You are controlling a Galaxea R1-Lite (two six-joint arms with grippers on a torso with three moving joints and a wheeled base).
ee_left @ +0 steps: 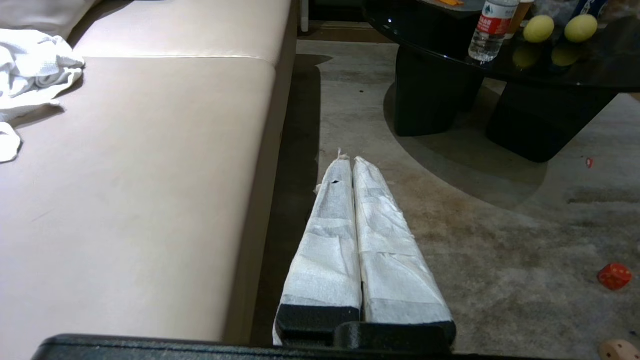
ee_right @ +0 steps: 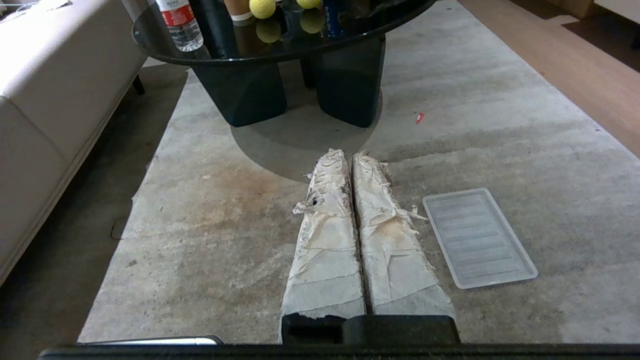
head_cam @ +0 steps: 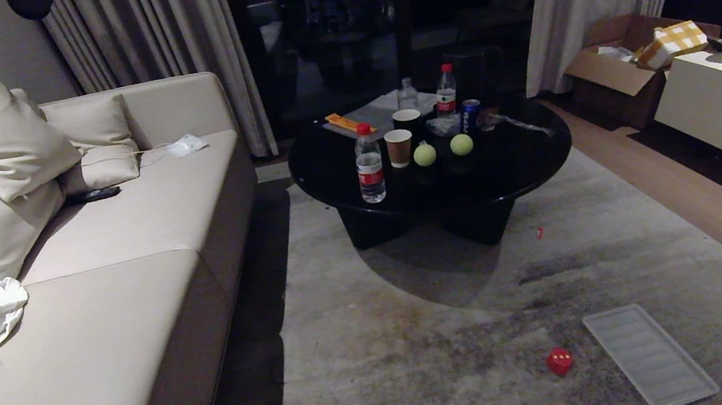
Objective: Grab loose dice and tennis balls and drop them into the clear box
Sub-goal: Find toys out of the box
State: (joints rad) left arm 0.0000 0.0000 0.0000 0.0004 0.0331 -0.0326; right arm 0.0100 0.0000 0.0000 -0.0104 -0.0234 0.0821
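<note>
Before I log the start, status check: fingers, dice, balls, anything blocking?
Both grippers, left and right, shut, empty. Two tennis balls on black table; red die on carpet. Nothing blocking.

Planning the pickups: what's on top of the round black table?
Two tennis balls, water bottles, paper cups, a can on the black table. Anything behind those is hidden; no dice visible there.

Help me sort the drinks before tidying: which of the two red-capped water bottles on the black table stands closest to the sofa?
The bottle at the table's front-left edge, beside the brown paper cup. The other red-capped bottle stands farther back, by the blue can.
</note>
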